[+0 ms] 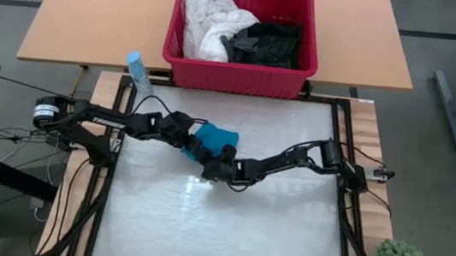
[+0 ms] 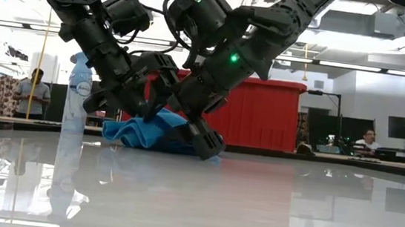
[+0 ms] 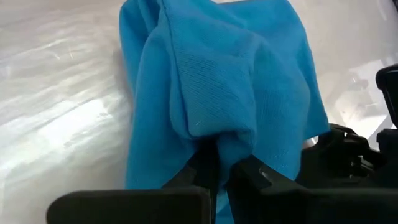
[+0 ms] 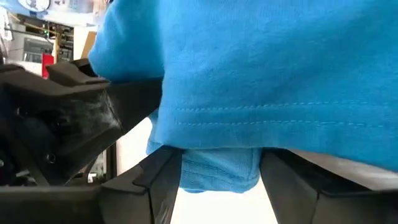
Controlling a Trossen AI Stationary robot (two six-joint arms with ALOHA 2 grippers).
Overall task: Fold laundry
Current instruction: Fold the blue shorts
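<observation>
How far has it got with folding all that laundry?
Barely started, it seems. No folded garment is in view. In hand: the teal garment, bunched on the table, pinched by the left tool, with the right tool open around its edge. Left: the white lacy garment and black clothes in the red basket.

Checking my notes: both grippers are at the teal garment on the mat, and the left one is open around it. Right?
Not quite: the left gripper is shut on the teal garment, as the left wrist view shows. The right gripper is there too, on the mat.
</observation>
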